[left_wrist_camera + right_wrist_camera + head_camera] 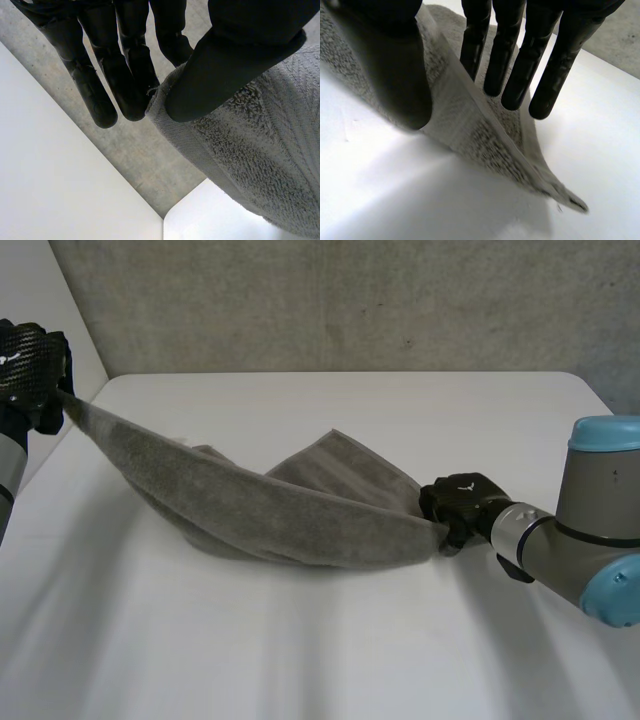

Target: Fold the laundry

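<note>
A grey towel (280, 510) stretches across the white table (300, 650). My left hand (30, 360) holds one end up in the air at the table's far left corner. In the left wrist view the thumb (215, 75) pinches the towel's edge (260, 150) against the fingers. The towel's middle sags onto the table in a loose fold. My right hand (462, 505) is low at the towel's other end. In the right wrist view a ridge of towel (470, 130) stands between the thumb (395, 65) and the straight fingers (520, 65), which stand apart. A corner lies on the table past the fingertips.
Grey walls rise behind the table's far edge and along its left side. Bare tabletop stretches in front of the towel and to the right of my right arm (590, 540).
</note>
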